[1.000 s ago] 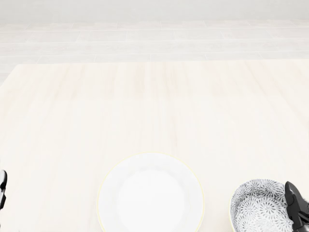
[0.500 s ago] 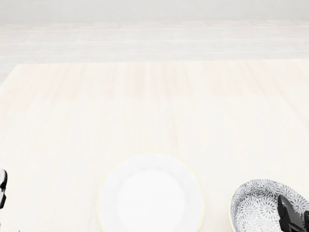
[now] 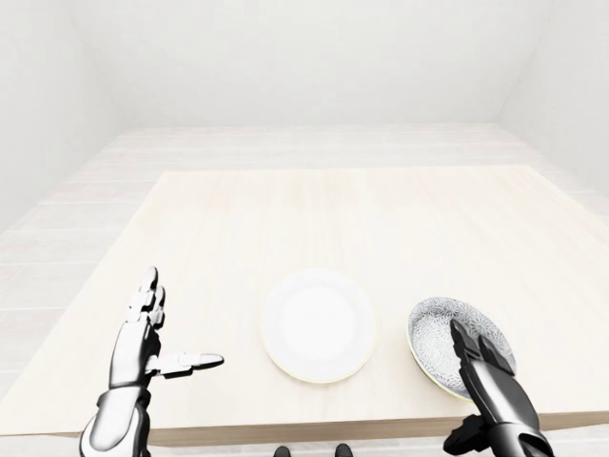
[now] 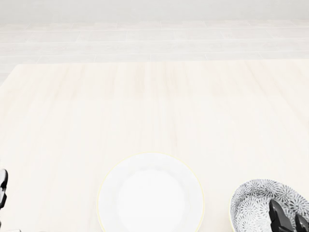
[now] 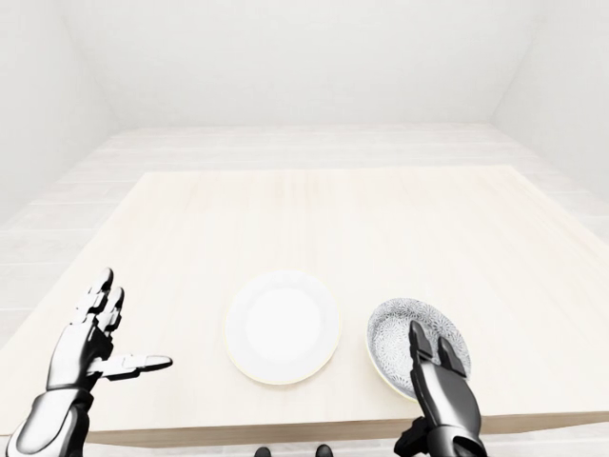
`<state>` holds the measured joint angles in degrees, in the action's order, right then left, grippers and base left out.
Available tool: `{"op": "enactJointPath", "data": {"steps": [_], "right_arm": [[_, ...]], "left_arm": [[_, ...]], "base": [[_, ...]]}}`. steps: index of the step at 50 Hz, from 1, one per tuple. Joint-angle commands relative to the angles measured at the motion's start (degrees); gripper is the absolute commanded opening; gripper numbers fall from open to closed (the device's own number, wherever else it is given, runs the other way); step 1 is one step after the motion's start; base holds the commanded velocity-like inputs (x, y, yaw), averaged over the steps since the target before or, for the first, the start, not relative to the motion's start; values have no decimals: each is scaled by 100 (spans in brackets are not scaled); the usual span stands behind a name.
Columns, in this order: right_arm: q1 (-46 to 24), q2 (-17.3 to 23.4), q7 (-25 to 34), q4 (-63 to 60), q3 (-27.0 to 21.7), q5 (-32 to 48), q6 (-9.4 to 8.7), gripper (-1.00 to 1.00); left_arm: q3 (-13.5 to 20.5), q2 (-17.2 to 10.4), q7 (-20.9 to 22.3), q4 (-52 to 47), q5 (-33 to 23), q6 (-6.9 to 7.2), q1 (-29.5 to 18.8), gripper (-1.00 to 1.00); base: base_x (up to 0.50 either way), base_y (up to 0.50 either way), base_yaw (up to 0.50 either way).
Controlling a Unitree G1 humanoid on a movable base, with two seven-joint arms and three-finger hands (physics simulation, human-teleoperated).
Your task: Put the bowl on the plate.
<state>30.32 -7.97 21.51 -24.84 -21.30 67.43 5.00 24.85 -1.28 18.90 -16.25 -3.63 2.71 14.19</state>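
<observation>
A white plate (image 3: 318, 324) lies on the pale wooden table (image 3: 362, 219), near its bottom edge in the left-eye view. To the plate's right sits a bowl (image 3: 440, 335) with a black-and-white speckled pattern. My right hand (image 3: 476, 354) reaches up from the bottom, its open fingers stretched over the near part of the bowl without closing round it. In the head view only its fingertips (image 4: 276, 213) show inside the bowl (image 4: 258, 203). My left hand (image 3: 162, 333) hovers open at the table's left, fingers spread, well apart from the plate.
The table's near edge (image 3: 314, 427) runs just below the plate and bowl. A light tiled floor (image 3: 314, 143) and white walls surround the table.
In the head view my right hand has slid left and down from the bowl's right rim to over its inside. The plate, bowl and left hand stay put.
</observation>
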Motion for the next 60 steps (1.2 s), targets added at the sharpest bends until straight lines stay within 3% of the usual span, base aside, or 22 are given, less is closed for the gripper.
{"op": "enactJointPath", "data": {"steps": [1, 11, 16, 18, 27, 39, 60], "right_arm": [[-30, 106, -121, 196, 189, 80, 0, 100], [10, 200, -176, 279, 301, 61, 0, 100], [5, 235, -166, 270, 334, 64, 0, 74], [-7, 245, -159, 261, 339, 59, -3, 51], [-127, 292, -40, 179, 411, 79, -237, -3], [-182, 369, -29, 155, 527, 89, -433, -32], [-192, 487, 26, -310, 688, 404, -532, -37]], "left_arm": [[9, -15, -2, -30, 19, 39, -16, 100], [-16, -14, -15, 29, 10, -1, -28, 100], [-13, -33, -18, -29, 25, 70, -55, 100], [-14, -39, -20, -39, 25, 82, -62, 100], [-4, -46, -13, -223, 59, 229, -89, 100], [-24, -21, -16, -391, 88, 229, -112, 100], [-24, 0, 0, -172, 61, 129, -35, 100]], "base": [[0, 0, 0], [0, 0, 0], [0, 0, 0], [0, 0, 0], [0, 0, 0], [0, 0, 0], [0, 0, 0]]}}
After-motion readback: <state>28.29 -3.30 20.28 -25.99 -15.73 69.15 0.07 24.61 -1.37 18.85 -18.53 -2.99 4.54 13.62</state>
